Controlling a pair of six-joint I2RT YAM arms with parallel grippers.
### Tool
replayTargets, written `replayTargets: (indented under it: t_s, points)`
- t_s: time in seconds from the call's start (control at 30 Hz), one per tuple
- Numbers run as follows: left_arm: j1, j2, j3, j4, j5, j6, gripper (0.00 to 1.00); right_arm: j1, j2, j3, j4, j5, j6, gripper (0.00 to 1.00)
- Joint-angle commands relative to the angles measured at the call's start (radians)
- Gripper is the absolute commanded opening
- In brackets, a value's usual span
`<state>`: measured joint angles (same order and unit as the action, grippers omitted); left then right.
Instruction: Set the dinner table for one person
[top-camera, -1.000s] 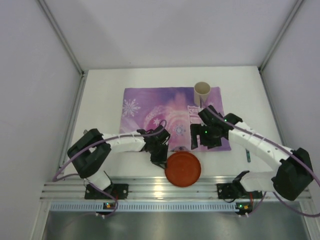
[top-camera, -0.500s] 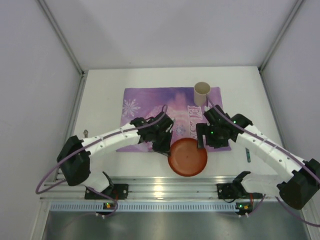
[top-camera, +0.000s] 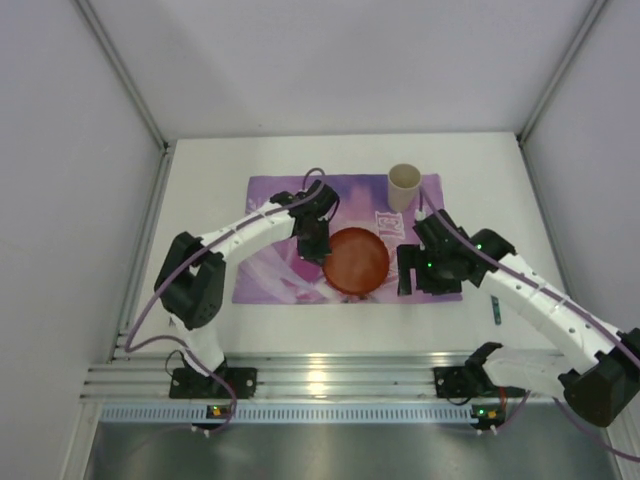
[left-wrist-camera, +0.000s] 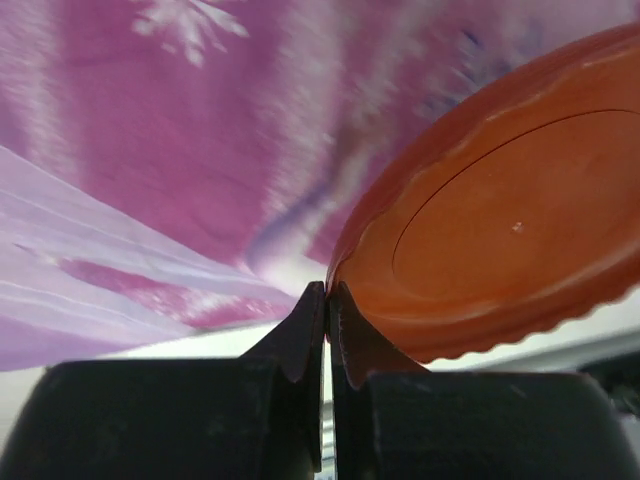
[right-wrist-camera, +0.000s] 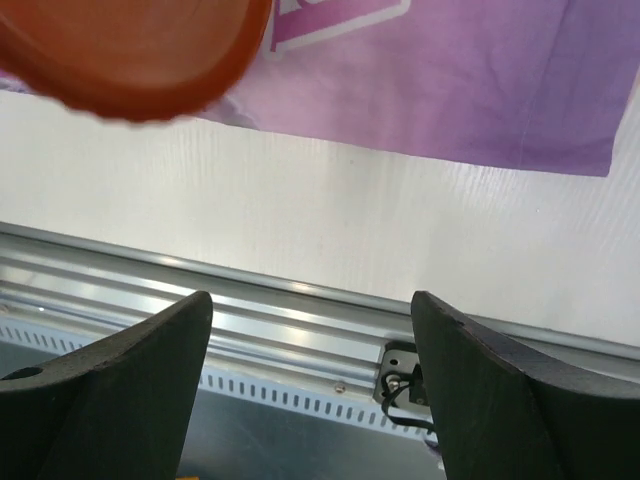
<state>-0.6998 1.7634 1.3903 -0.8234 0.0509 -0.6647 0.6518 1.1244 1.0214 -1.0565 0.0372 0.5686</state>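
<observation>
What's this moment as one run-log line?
left gripper: shut on round orange plastic plate, at rim | plate: over purple snowflake placemat | right gripper: open, empty

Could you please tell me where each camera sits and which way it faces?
Top external: above and behind the left arm and right arm, looking down on them and the dinner table.
Left wrist: on the left arm, looking along the left gripper, shut on the orange plate over the placemat.
Right wrist: on the right arm, looking down past the open right gripper at the near rail.
Shared: all three show the plate.
</observation>
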Motion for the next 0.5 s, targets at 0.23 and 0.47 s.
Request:
replayTargets:
  t_s: [0.23, 0.47]
  points:
    - [0.114, 0.159, 0.173, 0.03, -0.089, 0.013, 0.0, -0.003, -0.089, 0.028, -0.1, 0.033, -0.009, 0.81]
    - [0.114, 0.251, 0.257, -0.02, -0.098, 0.019, 0.0, -0.009, -0.083, 0.023, -0.106, 0.046, -0.01, 0.81]
